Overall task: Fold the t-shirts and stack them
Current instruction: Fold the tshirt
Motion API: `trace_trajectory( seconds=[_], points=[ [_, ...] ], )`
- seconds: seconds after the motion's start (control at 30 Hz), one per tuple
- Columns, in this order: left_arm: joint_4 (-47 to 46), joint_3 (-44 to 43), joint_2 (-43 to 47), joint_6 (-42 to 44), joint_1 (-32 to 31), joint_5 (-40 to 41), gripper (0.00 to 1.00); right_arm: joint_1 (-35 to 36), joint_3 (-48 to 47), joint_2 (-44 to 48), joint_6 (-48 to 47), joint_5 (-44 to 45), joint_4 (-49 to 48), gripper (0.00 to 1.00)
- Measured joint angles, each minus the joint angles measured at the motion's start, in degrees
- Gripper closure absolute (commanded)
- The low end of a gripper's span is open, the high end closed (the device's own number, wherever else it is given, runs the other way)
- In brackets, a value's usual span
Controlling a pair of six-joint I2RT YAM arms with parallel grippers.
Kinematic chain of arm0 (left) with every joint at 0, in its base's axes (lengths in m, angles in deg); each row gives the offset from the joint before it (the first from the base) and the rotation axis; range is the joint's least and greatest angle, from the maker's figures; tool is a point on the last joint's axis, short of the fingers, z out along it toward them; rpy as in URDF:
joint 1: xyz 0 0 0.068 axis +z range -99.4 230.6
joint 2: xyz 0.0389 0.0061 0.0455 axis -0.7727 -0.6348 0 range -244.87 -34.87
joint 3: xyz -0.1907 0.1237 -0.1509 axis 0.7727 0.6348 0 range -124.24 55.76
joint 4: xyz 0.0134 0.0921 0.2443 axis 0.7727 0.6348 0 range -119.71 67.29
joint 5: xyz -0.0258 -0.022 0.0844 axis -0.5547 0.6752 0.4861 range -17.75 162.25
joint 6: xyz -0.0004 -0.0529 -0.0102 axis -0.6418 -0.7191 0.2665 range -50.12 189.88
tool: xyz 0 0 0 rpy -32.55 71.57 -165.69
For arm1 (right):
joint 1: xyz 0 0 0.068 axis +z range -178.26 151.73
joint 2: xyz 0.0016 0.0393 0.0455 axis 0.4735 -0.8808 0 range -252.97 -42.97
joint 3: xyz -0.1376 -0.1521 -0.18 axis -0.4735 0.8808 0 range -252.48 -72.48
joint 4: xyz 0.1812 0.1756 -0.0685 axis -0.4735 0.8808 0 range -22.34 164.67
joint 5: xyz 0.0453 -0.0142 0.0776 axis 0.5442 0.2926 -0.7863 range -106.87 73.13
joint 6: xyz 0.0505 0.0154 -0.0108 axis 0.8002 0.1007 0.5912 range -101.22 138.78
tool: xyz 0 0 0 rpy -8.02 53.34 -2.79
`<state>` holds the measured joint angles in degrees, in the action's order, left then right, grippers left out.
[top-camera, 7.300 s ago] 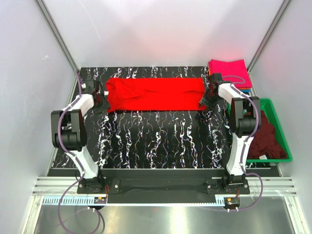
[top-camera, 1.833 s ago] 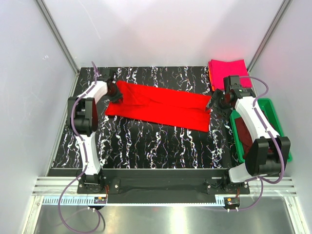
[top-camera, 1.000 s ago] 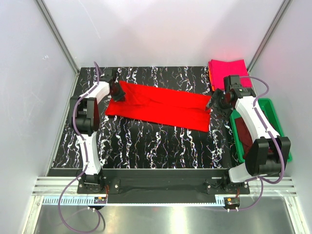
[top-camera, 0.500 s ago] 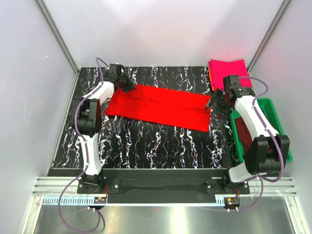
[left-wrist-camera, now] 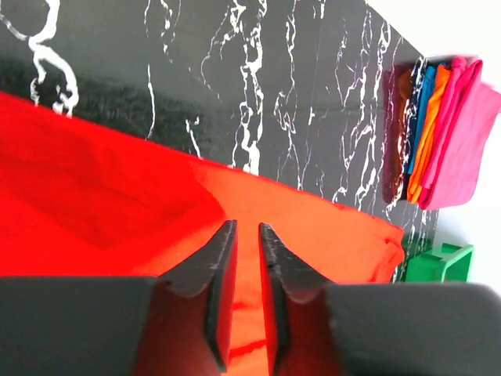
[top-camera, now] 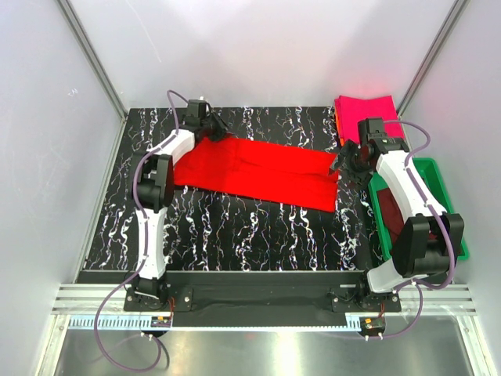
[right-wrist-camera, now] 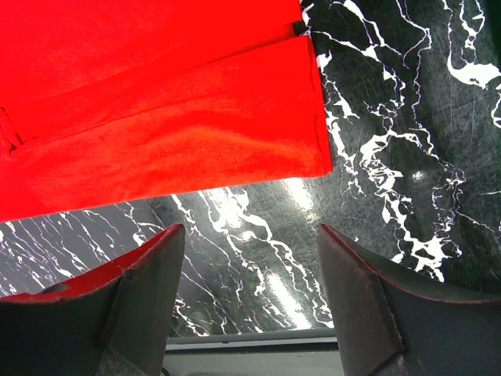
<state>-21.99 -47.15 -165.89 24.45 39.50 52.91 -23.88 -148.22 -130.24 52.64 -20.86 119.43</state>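
Observation:
The bright red t-shirt (top-camera: 258, 168) lies as a long folded strip across the table, also seen in the left wrist view (left-wrist-camera: 94, 196) and right wrist view (right-wrist-camera: 156, 102). My left gripper (top-camera: 218, 129) is at its far left corner, jaws closed to a thin slit (left-wrist-camera: 247, 227), and creases in the cloth run to the fingertips. My right gripper (top-camera: 347, 163) is wide open and empty (right-wrist-camera: 250, 229), just off the strip's right end. The magenta-pink t-shirt (top-camera: 368, 108) lies folded at the far right (left-wrist-camera: 470, 133). The maroon t-shirt (top-camera: 391, 223) is in the bin, mostly hidden by my right arm.
A green plastic bin (top-camera: 435, 174) stands at the table's right edge (left-wrist-camera: 442, 262). The magenta shirt tops a stack of folded cloths (left-wrist-camera: 415, 133) in orange, blue and dark colours. White walls close in the table on three sides.
My left gripper moved away from me and to the right along the red shirt's far edge, and the shirt's left end shifted slightly. My right gripper rose and moved sideways.

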Motion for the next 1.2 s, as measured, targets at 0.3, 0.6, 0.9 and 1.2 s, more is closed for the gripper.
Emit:
trace_trajectory(
  seconds=[0.3, 0.6, 0.9, 1.2],
  points=[
    [9.73, -10.54, -1.11, 4.57, -0.02, 0.9, 0.6, 0.0, -1.55, -0.83, -0.09, -0.2, -0.28, 0.23],
    [20.57, 9.79, 19.26, 11.69, 2.8, 7.41, 0.62, 0.02, -0.31, -5.22, -3.04, -6.97, -6.08, 0.24],
    [24.35, 32.92, 27.02, 13.86, 11.56, 14.1, 0.65, 0.2, 6.93, -15.08, -6.91, -10.75, -13.05, 0.37],
    [25.22, 30.05, 21.53, 15.3, 16.55, 17.94, 0.67, 0.42, 14.6, -14.45, -6.49, -10.43, -15.28, 0.56]
  ],
)
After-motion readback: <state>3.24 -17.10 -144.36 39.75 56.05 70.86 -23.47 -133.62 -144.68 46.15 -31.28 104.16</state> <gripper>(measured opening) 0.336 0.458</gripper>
